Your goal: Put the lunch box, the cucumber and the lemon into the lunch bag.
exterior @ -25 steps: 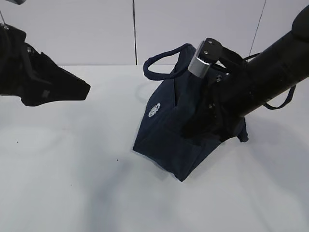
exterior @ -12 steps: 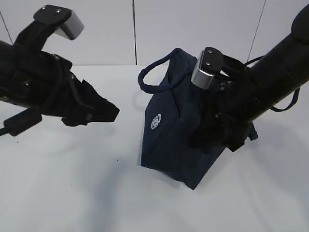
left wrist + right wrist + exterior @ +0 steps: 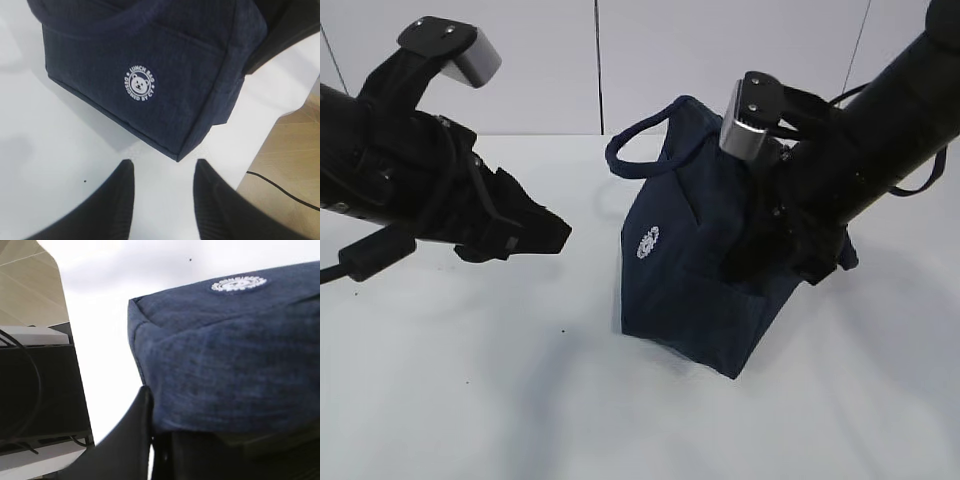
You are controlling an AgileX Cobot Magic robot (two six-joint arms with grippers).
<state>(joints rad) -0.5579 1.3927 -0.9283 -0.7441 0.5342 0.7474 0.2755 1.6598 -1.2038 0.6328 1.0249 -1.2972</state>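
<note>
Right gripper pinched lunch bag fabric at bag's right side — probably steadying it; left gripper spread, empty — near bag.

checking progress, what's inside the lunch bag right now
Cannot be seen: the lunch bag shows only its navy outside and round white logo in every view. No lunch box, cucumber or lemon shows anywhere on the table.

Two matte blk arms w/ silver wrist cam blocks, blk cables.
</note>
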